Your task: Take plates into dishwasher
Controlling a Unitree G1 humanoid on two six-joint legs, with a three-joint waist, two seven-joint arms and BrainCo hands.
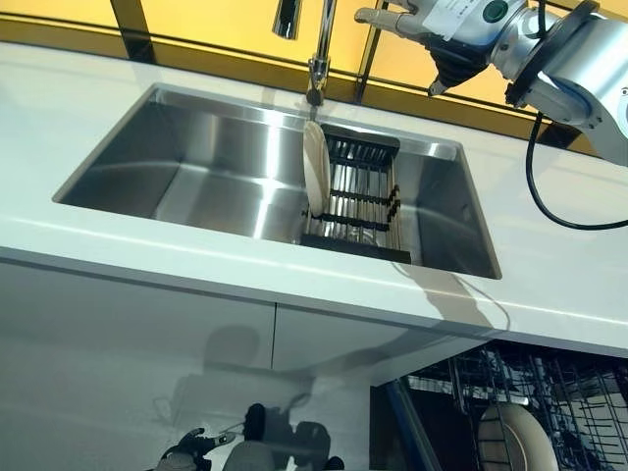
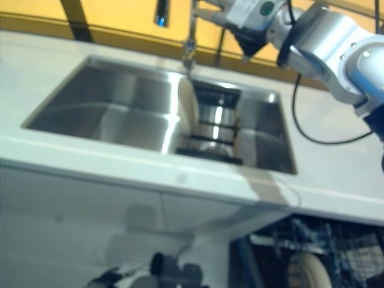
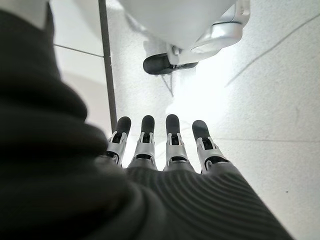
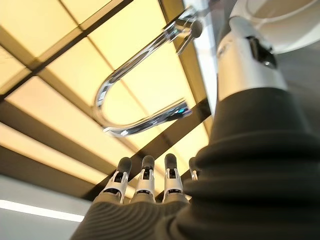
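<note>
Standing on edge in the black drying rack (image 1: 361,201), one white plate (image 1: 315,169) is waiting inside the steel sink (image 1: 206,162), propped at the rack's left end, right under the faucet (image 1: 316,49). Nothing is touching it, so I'd say this one hasn't been picked up yet. Another plate (image 1: 515,437) is already sitting upright in the dishwasher rack (image 1: 579,392) down at the near right, below the white counter (image 1: 294,260), so by my guess at least one trip is done and the sink plate is what's left, as far as I can see. The right hand (image 1: 422,22) is hanging up at the far right, above the back edge of the sink and next to the faucet, well apart from the plate. In its own wrist view the fingers (image 4: 145,175) are stretching out straight, side by side, holding nothing, with the faucet curving past them. The left hand (image 3: 165,145) is dangling low toward the floor, fingers also straight and empty, just idling. Looks to me like the right hand is needing to come down and left to the rack to get a hold on the plate's rim.
</note>
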